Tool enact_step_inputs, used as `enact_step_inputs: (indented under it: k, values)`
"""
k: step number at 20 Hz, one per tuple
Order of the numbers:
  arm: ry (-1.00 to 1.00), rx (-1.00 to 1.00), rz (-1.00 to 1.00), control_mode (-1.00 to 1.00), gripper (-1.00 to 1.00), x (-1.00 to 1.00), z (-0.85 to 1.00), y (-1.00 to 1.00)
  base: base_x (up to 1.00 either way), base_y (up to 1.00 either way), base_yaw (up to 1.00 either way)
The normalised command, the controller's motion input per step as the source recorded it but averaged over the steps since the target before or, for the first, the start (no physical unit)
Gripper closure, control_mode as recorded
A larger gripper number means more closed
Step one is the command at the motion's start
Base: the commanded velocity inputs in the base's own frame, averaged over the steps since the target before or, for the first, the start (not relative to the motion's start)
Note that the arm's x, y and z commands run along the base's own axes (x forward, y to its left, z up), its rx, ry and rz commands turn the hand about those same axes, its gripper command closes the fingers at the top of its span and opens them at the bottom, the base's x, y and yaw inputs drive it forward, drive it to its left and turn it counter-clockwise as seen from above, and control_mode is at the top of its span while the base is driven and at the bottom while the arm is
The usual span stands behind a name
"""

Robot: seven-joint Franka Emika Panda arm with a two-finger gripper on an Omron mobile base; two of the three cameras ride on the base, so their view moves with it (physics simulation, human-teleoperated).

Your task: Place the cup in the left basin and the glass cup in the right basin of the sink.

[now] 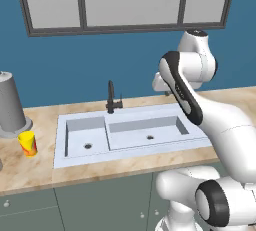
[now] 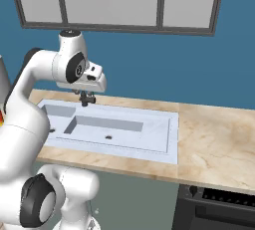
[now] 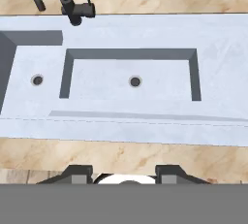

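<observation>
The yellow cup (image 1: 28,144) with red-orange splashes stands upright on the counter left of the sink (image 1: 62,161). The glass cup is out of view. The narrow left basin (image 1: 75,142) and the wider right basin (image 1: 165,134) both lie bare, each with a small drain. My gripper (image 2: 86,99) hangs well above the sink, far right of the cup, open with nothing between its fingertips (image 3: 77,173). The hand view looks down on the right basin (image 3: 106,89), with the left basin (image 3: 26,68) at its left edge.
A black curved faucet (image 1: 111,97) rises behind the divider between the basins. A tall opaque grey cylinder (image 1: 10,106) stands just behind the cup. Marble counter (image 2: 219,139) stretches right of the sink, and a dark stove (image 2: 214,199) sits below it.
</observation>
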Motion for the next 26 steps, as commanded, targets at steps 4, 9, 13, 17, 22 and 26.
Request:
enact_step_inputs:
  k: [4, 9, 13, 17, 22, 26]
  values:
    - [0.00, 0.00, 0.00, -1.00, -1.00, -0.17, 0.00, 0.00, 0.00, 0.00, 0.00]
    - [0.00, 0.00, -0.01, -1.00, -1.00, -0.43, 0.09, 0.00, 0.00, 0.00, 0.00]
    - [0.00, 0.00, -0.05, -1.00, -1.00, -0.53, 0.16, 0.00, 0.00, 0.00, 0.00]
    - [0.00, 0.00, -0.06, -1.00, -1.00, -0.47, 0.19, 0.00, 0.00, 0.00, 0.00]
    - [0.00, 0.00, -0.07, -1.00, -1.00, -0.38, 0.22, 0.00, 0.00, 0.00, 0.00]
    - [0.00, 0.00, -0.04, -1.00, -1.00, -0.49, 0.05, 0.00, 0.00, 0.00, 0.00]
